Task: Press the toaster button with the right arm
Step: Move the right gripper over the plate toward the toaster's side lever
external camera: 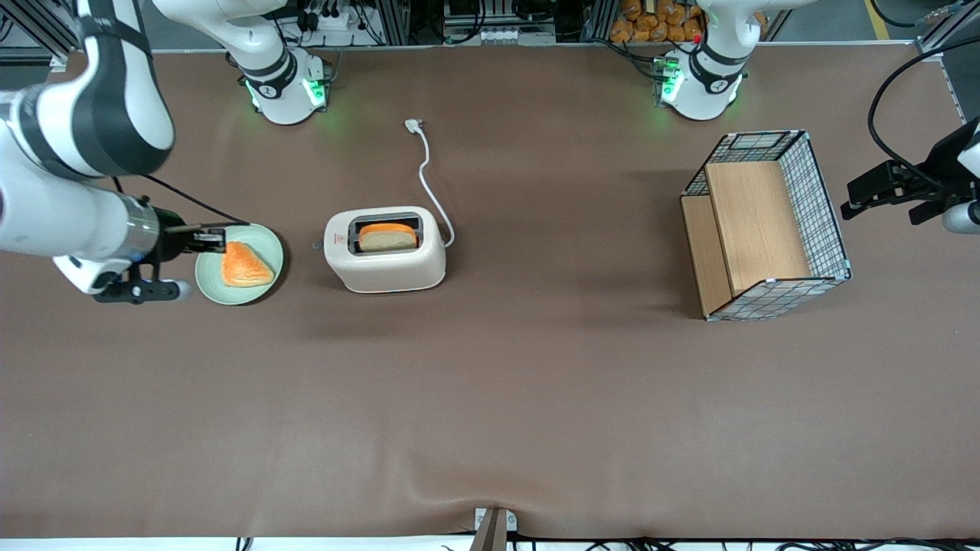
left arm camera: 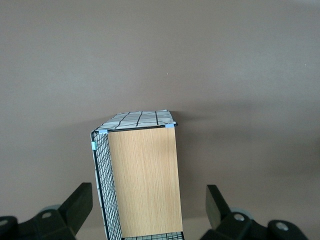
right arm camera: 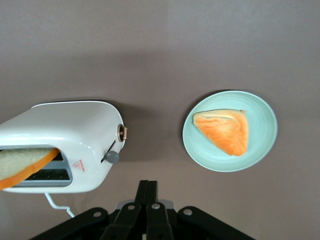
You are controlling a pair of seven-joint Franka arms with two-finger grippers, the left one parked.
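Observation:
The cream-white toaster [external camera: 385, 264] stands on the brown table with a slice of bread [external camera: 388, 236] in its top slot. Its small grey button [external camera: 316, 246] juts from the narrow end with the red logo, the end that faces the working arm. The right wrist view shows the toaster [right arm camera: 75, 135] and the button [right arm camera: 112, 157] raised on its slot. The right arm's gripper [external camera: 213, 239] is shut with nothing in it. It hovers over the rim of a green plate, well apart from the button. In the wrist view the gripper [right arm camera: 147, 186] shows closed fingers.
A pale green plate [external camera: 269, 246] with an orange-crusted bread wedge [external camera: 245, 265] lies beside the toaster's button end. The toaster's white cord [external camera: 427, 177] trails toward the arm bases. A wire-and-wood basket [external camera: 766, 226] stands toward the parked arm's end.

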